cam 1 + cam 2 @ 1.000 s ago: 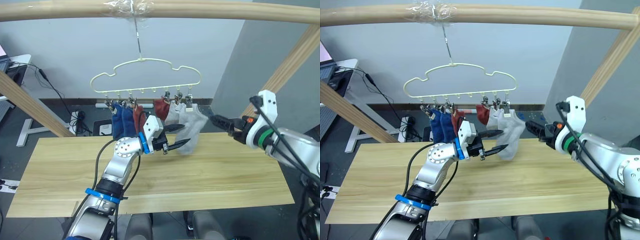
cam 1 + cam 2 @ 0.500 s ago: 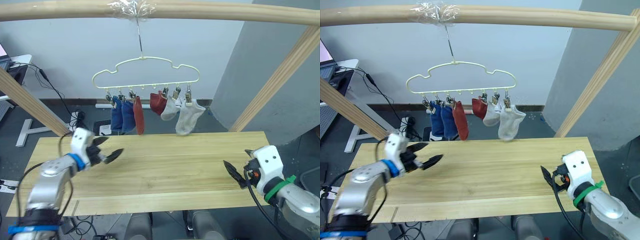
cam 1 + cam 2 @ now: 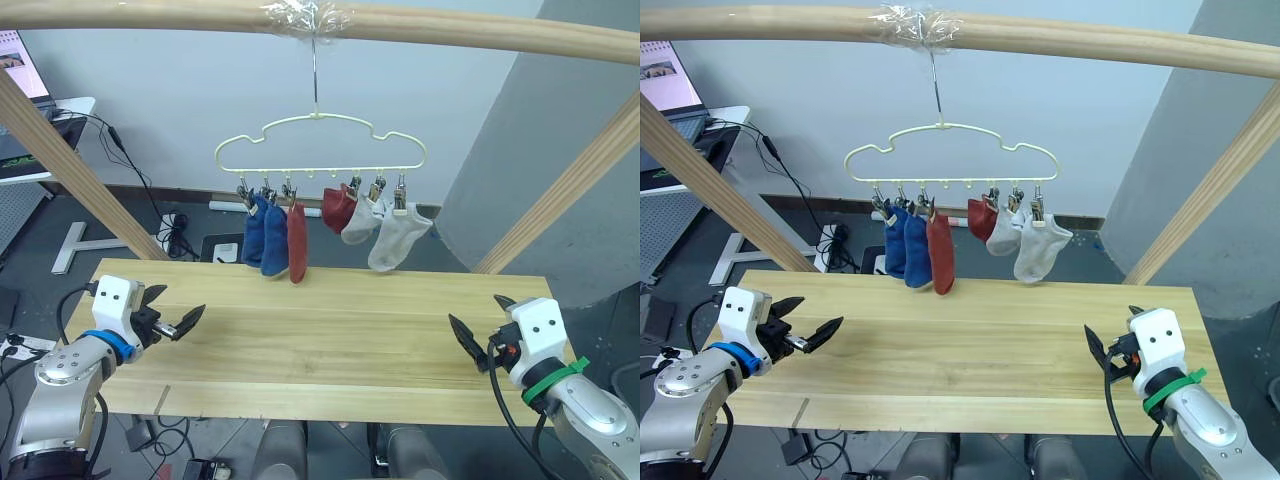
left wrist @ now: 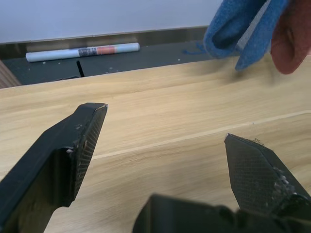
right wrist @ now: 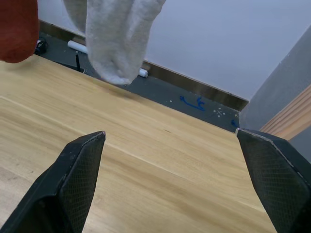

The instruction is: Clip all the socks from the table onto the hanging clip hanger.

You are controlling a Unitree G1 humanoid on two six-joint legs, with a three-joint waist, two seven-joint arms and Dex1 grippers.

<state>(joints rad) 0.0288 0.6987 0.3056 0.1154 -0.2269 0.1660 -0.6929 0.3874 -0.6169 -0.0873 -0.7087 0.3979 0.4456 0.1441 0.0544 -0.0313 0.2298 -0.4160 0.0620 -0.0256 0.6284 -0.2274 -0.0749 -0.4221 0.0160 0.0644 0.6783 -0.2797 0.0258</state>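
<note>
All 6 socks hang from the clip hanger [image 3: 320, 150], which is hooked by its wire over the round wooden pole [image 3: 450, 25] above the far edge of the table [image 3: 320, 340]. From the robot's left to right they read: 2 blue socks [image 3: 262, 235] close together, 1 long rust red sock [image 3: 297, 243] just beside them, a second rust red sock [image 3: 337, 208] bunched higher up, then 2 light grey socks [image 3: 392, 238] overlapping each other. No sock lies on the tabletop, so the task looks complete.

The left gripper [image 3: 172, 321] sits low over the table's left end, its 2 black fingers spread apart and empty. The right gripper [image 3: 478, 335] sits low over the right end, its fingers likewise spread wide with nothing between them. Both are well apart from the hanger.

What could go wrong now is mostly a matter of grip at the clips: the bunched red sock and the overlapping grey pair may be pinched by only a little fabric, and any swing of the hanger on its thin hook could shake 1 loose onto the table
</note>
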